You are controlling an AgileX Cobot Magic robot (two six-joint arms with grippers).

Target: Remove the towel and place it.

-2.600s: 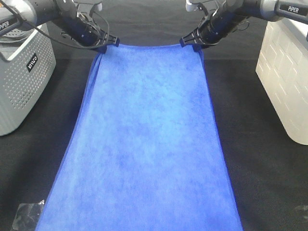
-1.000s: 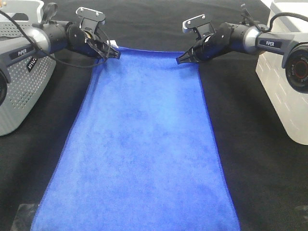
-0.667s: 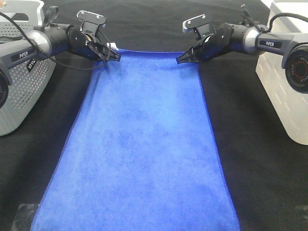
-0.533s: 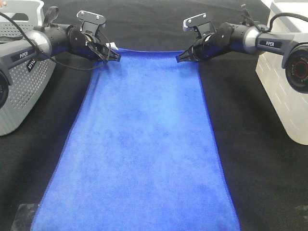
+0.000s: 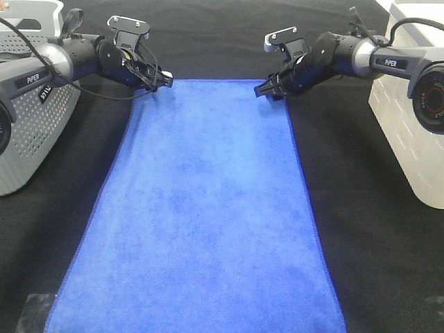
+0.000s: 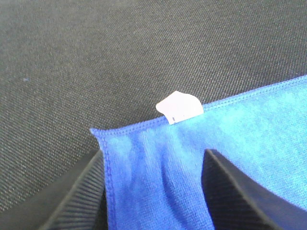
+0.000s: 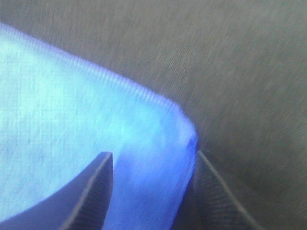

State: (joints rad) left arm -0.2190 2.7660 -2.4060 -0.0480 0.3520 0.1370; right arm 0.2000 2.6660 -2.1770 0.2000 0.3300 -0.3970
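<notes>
The royal-blue towel (image 5: 208, 208) lies spread flat on the black table, running from its far edge to the near edge of the exterior view. My left gripper (image 5: 164, 80) hovers at the towel's far left corner, open. In the left wrist view its fingers (image 6: 72, 201) stand apart, with the towel corner (image 6: 153, 163) and its white tag (image 6: 178, 108) lying loose between them. My right gripper (image 5: 262, 89) is at the far right corner, also open. The right wrist view shows the blurred towel corner (image 7: 144, 139) lying between my right gripper's (image 7: 151, 191) spread fingers (image 7: 216, 196).
A grey perforated basket (image 5: 28, 118) stands at the left edge. A white container (image 5: 409, 118) stands at the right edge. A scrap of clear plastic (image 5: 31, 312) lies by the towel's near left corner.
Both grippers have opened and let go of the towel's far corners. The far edge has dropped flat onto the table, slightly nearer, and the grippers sit just off it.
</notes>
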